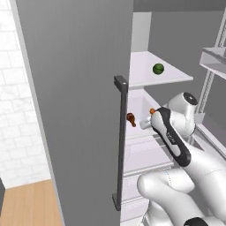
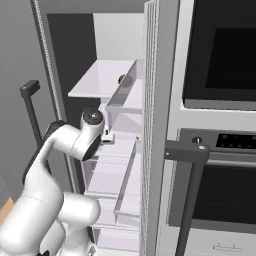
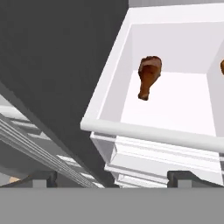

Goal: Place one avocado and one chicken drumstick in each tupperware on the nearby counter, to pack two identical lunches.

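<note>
While the fridge door stands swung wide, the robot's gripper hangs spread and empty above a white fridge drawer, its two dark fingertips well apart at the drawer's near rim. A dark reddish-brown chicken drumstick lies on the drawer's pale floor close to the left wall, thick meaty end toward the back, thin bone end toward the gripper. A sliver of a lighter orange drumstick peeks in at the right edge of the hand view. On the glass shelf above, a dark green avocado sits alone.

The drumstick looks light and firm, but its tapered, glossy shape could squirm out of a pinch near the bone; closing across the thick middle of the meat seems the safer hold, with the nearby drawer wall leaving little room for one finger. The avocado, round and smooth, would likely roll if nudged and wants a squeeze across its widest part.
</note>
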